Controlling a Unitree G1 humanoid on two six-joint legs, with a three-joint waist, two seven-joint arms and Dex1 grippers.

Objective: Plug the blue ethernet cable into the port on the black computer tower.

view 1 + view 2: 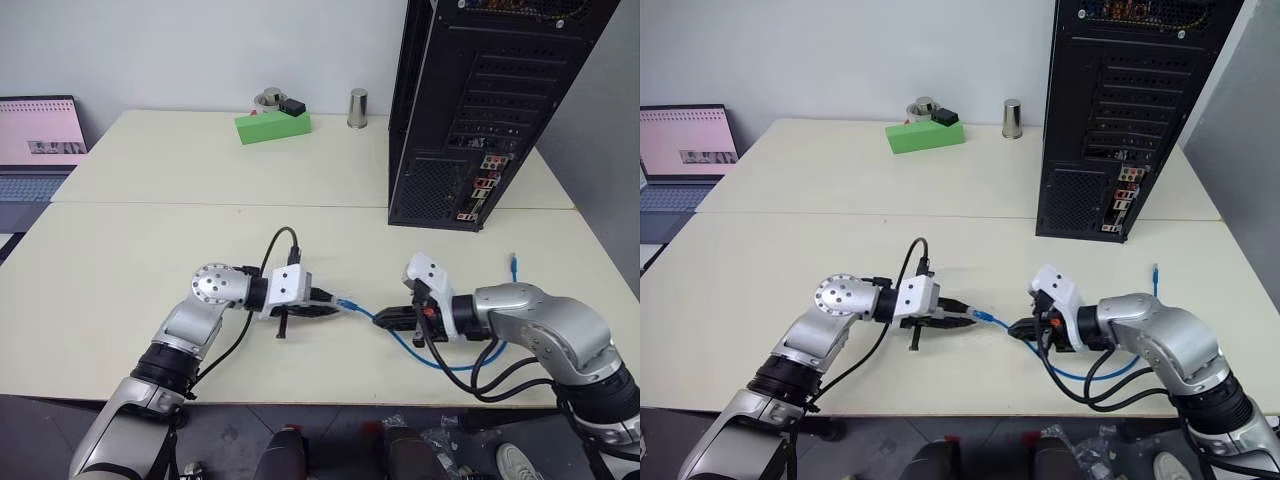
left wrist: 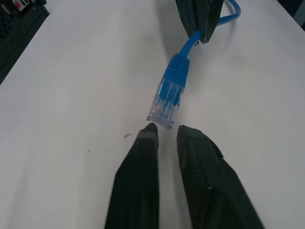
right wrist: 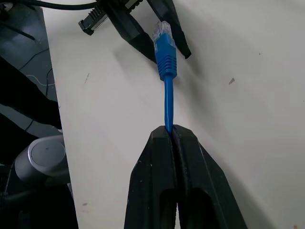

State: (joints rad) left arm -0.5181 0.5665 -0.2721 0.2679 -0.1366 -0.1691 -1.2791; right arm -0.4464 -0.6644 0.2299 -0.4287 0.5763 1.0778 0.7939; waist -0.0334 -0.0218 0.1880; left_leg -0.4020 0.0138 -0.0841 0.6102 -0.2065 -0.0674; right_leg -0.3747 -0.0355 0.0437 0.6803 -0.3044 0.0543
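Nearest, the right tool (image 3: 172,131) pinches the blue ethernet cable (image 3: 167,102), presenting its plug so the slightly spread left tool (image 2: 164,131) can regrip it.

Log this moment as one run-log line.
right gripper: shut on blue ethernet cable | left gripper: open, fingertips at clear plug | black computer tower: port unplugged
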